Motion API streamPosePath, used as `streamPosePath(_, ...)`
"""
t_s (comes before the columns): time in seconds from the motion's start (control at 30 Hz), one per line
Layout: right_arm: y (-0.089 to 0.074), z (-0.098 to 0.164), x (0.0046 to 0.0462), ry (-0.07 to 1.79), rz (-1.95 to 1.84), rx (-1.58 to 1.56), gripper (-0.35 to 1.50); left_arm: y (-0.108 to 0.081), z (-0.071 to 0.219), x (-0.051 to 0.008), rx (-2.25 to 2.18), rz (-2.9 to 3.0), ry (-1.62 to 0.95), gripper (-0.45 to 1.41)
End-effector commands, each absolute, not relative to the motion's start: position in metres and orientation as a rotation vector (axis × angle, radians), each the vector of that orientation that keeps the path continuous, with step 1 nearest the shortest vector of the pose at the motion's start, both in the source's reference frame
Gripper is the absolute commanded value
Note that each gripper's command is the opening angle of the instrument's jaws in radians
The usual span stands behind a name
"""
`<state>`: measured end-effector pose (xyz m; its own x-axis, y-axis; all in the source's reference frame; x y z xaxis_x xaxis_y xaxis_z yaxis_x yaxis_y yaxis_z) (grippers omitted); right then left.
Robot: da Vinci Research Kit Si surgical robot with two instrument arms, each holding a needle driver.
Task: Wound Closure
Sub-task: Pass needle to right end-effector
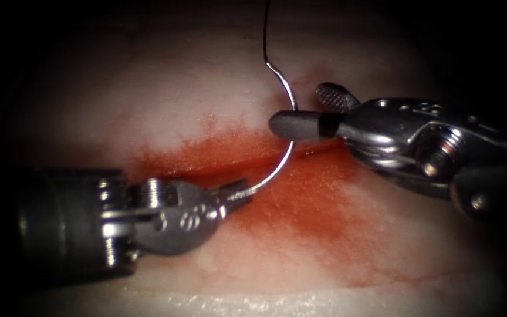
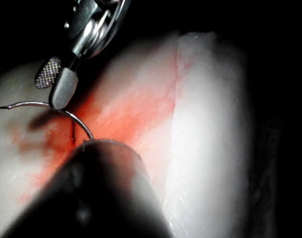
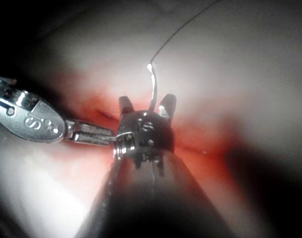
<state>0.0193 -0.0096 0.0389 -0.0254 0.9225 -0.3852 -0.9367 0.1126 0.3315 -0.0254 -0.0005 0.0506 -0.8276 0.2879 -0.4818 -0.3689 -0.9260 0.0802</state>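
Left tool [image 1: 237, 195]: fingers clamped on the needle [image 1: 283, 158] at one end of its curve, just below the cut [image 1: 236, 166].
Right tool [image 1: 312, 114]: fingers parted wide, straddling the needle's upper arc, holding nothing.
Needle: above the tissue [image 1: 165, 100], not in it; arc rises from left fingers to right fingers.
Thread [image 1: 266, 29]: runs upward from the needle's top end.

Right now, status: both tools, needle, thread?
Left tool shut on needle near its tip end. Right tool open, jaws astride the needle's upper curve. Needle above the cut, not in tissue. Thread trails upward.
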Motion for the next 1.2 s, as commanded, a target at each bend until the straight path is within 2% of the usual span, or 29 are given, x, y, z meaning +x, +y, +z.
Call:
streamPosePath(0.03, -0.0097, 0.0398, 0.0203, 0.582, 1.475, -0.045, 1.26, -0.0005, 0.0511, -0.0260, -0.676, 2.702, 0.242, -0.45)
streamPosePath(0.37, -0.0105, 0.0419, 0.0221, 0.576, 1.440, -0.024, 1.28, -0.0005, 0.0506, -0.0260, -0.693, 2.715, 0.267, -0.45)
streamPosePath(0.43, -0.0106, 0.0419, 0.0224, 0.575, 1.440, -0.022, 1.18, -0.0005, 0.0506, -0.0260, -0.693, 2.715, 0.267, -0.45)
streamPosePath(0.47, -0.0107, 0.0418, 0.0224, 0.583, 1.431, -0.014, 1.02, -0.0005, 0.0505, -0.0260, -0.693, 2.720, 0.269, -0.45)
streamPosePath(0.5, -0.0107, 0.0418, 0.0224, 0.594, 1.414, -0.003, 0.72, -0.0006, 0.0505, -0.0260, -0.693, 2.720, 0.269, -0.45)
streamPosePath(0.53, -0.0108, 0.0417, 0.0224, 0.608, 1.394, 0.016, 0.07, -0.0006, 0.0505, -0.0260, -0.693, 2.726, 0.272, -0.45)
streamPosePath(0.57, -0.0108, 0.0417, 0.0224, 0.613, 1.388, 0.011, -0.23, -0.0006, 0.0505, -0.0260, -0.693, 2.726, 0.272, -0.45)
streamPosePath(0.6, -0.0107, 0.0417, 0.0223, 0.618, 1.388, 0.009, -0.35, -0.0006, 0.0505, -0.0260, -0.693, 2.732, 0.274, -0.45)
streamPosePath(0.7, -0.0106, 0.0414, 0.0220, 0.651, 1.379, -0.012, -0.35, -0.0006, 0.0505, -0.0260, -0.694, 2.738, 0.276, -0.45)
streamPosePath(0.73, -0.0105, 0.0414, 0.0219, 0.653, 1.379, -0.013, -0.35, -0.0005, 0.0505, -0.0260, -0.694, 2.738, 0.276, -0.38)
streamPosePath(0.77, -0.0105, 0.0413, 0.0217, 0.655, 1.378, -0.009, -0.35, -0.0005, 0.0505, -0.0259, -0.694, 2.738, 0.276, -0.21)
streamPosePath(0.8, -0.0105, 0.0413, 0.0217, 0.653, 1.378, -0.010, -0.35, -0.0005, 0.0505, -0.0259, -0.695, 2.738, 0.275, 0.05)
streamPosePath(0.83, -0.0105, 0.0412, 0.0216, 0.654, 1.379, -0.014, -0.35, -0.0004, 0.0505, -0.0259, -0.693, 2.735, 0.279, 0.24)
streamPosePath(1.0, -0.0105, 0.0412, 0.0215, 0.659, 1.379, -0.017, -0.35, 0.0001, 0.0503, -0.0257, -0.787, 2.678, 0.237, 0.81)
streamPosePath(1.1, -0.0103, 0.0411, 0.0214, 0.680, 1.381, -0.028, -0.35, 0.0005, 0.0497, -0.0256, -0.975, 2.490, 0.060, 1.13)
streamPosePath(1.2, -0.0099, 0.0410, 0.0210, 0.745, 1.323, -0.013, -0.35, 0.0012, 0.0483, -0.0254, -1.097, 2.279, -0.152, 1.20)
